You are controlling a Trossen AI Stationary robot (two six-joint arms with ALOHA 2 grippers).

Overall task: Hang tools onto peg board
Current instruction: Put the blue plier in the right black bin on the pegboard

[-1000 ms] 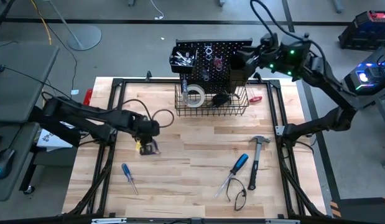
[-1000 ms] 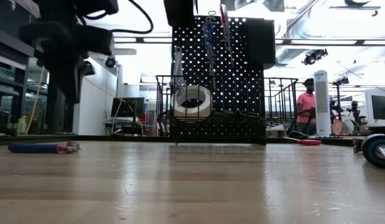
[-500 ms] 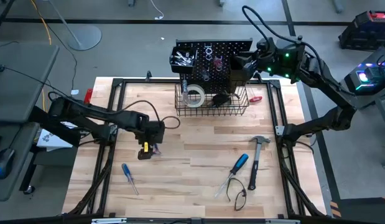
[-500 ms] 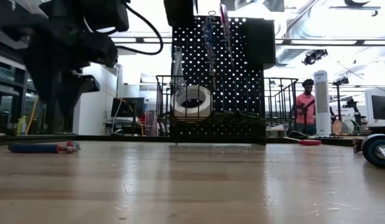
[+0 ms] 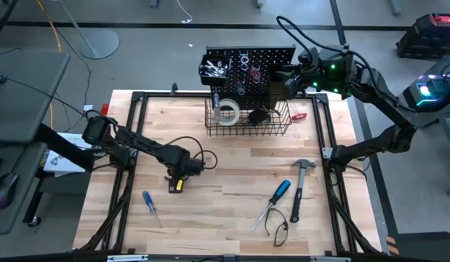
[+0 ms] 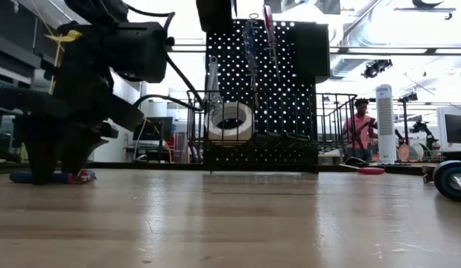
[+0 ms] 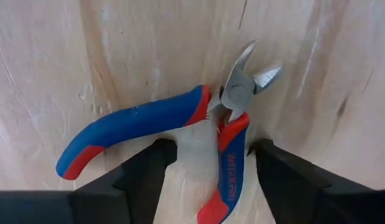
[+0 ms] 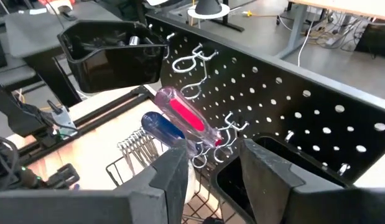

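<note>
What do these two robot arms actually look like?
Both arms are dark, jointed and slender, with black cables looping alongside them. The left arm carries a yellow label near its tool. The right arm shows small green lights near its wrist. Each tool ends in two flat, dark fingers.

Grey floor (image 5: 137, 44), a standing person (image 6: 359, 128), white tower fan (image 6: 386, 123).

Background beyond the table: a person in a pink shirt (image 6: 358, 128) stood at right, beside a white tower fan (image 6: 385, 123). A monitor (image 6: 455, 128) sat further right. Grey floor (image 5: 137, 51) surrounded the pale wooden tabletop (image 5: 225, 196).
</note>
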